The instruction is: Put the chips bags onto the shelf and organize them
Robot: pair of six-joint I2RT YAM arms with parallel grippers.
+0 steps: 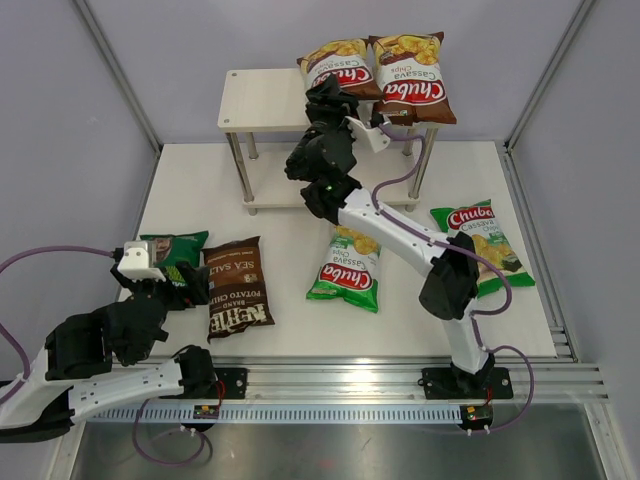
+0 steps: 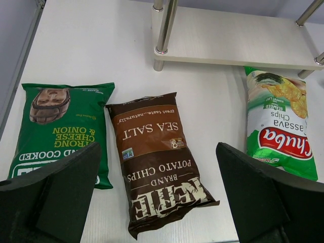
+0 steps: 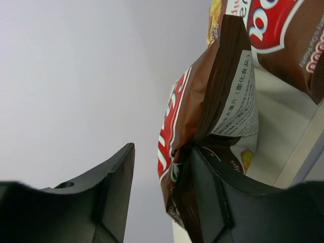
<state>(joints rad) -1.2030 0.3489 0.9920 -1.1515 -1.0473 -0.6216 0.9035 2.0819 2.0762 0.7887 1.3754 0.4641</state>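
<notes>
The left brown bag and the right brown bag lie side by side at the right end of the shelf's top board. My right gripper is at the left one's near end. Its fingers are partly apart and the bag's edge rests against one of them, unpinched. On the table I see the middle green bag, the right green bag, the dark brown bag and the dark green bag. My left gripper hangs over the dark brown bag, spread wide and empty.
</notes>
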